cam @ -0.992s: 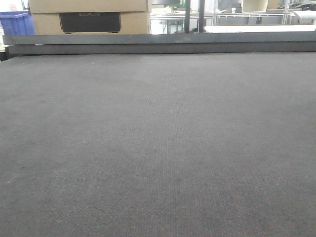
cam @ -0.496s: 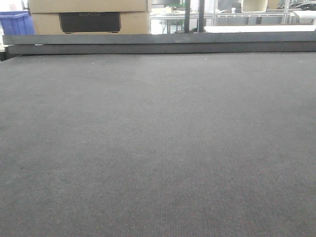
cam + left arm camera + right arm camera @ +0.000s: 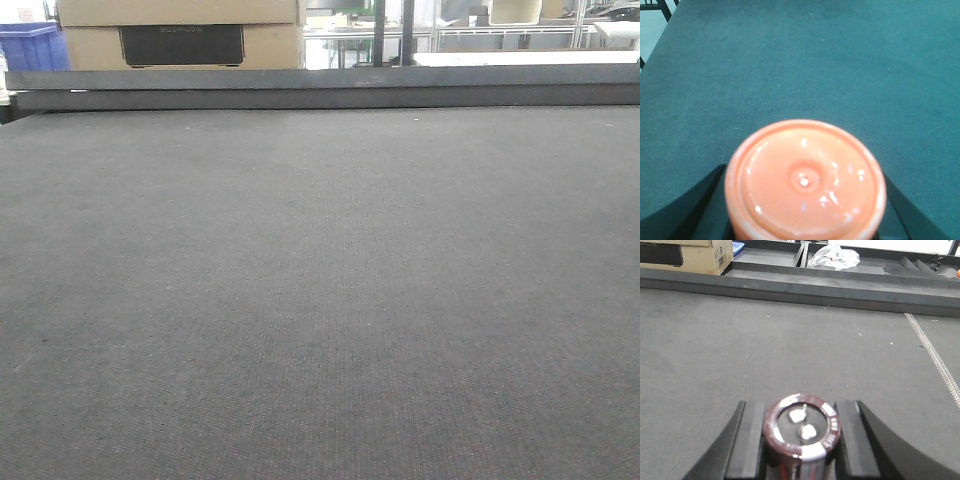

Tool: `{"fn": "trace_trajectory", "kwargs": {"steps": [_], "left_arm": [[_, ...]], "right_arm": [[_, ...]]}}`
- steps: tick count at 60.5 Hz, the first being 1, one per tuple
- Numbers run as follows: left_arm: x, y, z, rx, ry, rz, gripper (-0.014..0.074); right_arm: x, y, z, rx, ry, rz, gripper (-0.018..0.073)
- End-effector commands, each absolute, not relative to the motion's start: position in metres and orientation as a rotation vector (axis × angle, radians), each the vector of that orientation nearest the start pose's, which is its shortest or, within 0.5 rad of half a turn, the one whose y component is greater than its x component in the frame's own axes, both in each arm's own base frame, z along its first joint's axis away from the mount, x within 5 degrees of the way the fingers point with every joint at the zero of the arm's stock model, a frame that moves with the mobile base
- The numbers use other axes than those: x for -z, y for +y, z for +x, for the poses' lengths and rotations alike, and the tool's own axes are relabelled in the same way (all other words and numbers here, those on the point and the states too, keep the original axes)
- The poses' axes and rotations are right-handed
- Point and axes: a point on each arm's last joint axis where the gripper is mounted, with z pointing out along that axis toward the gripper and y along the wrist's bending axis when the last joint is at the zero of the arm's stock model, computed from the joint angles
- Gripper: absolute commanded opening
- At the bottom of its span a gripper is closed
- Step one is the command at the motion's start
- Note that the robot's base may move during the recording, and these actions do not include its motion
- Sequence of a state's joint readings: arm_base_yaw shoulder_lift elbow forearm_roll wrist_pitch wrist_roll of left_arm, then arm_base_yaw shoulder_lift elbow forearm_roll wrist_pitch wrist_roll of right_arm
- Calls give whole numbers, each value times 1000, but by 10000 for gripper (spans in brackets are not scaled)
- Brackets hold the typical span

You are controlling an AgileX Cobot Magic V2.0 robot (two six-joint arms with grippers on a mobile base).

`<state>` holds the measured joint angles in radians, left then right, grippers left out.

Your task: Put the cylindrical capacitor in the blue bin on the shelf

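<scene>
The cylindrical capacitor (image 3: pixel 802 427), dark maroon with a pale stripe and two silvery terminals on its end, sits between the black fingers of my right gripper (image 3: pixel 800 412), which is shut on it above the dark mat. In the left wrist view my left gripper (image 3: pixel 805 200) is shut on a glossy orange round container (image 3: pixel 805 175), and only the outer edges of its fingers show beside it. Neither gripper appears in the front view. The shelf is out of view. A blue bin (image 3: pixel 30 45) stands far back on the left; I cannot tell what it rests on.
A dark felt mat (image 3: pixel 320 300) covers the table, with a raised dark rail (image 3: pixel 320 88) along its far edge. Cardboard boxes (image 3: pixel 180 30) stand behind the rail. A crumpled clear plastic bag (image 3: pixel 834 256) lies beyond it. A stitched seam (image 3: pixel 935 355) crosses the mat on the right.
</scene>
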<state>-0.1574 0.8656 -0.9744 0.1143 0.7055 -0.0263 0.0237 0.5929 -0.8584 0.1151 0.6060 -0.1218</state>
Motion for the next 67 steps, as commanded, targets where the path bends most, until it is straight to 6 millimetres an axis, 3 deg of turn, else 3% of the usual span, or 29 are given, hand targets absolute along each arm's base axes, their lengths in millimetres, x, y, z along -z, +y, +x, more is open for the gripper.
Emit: {"fn": "trace_trajectory", "kwargs": {"steps": [1, 67], "left_arm": [[-393, -21, 165, -6, 2038, 182, -111], [-393, -21, 165, -6, 2038, 182, -111]], "right_arm": [[-404, 7, 101, -42, 1772, -92, -91], [-404, 9, 101, -54, 1772, -108, -91]]}}
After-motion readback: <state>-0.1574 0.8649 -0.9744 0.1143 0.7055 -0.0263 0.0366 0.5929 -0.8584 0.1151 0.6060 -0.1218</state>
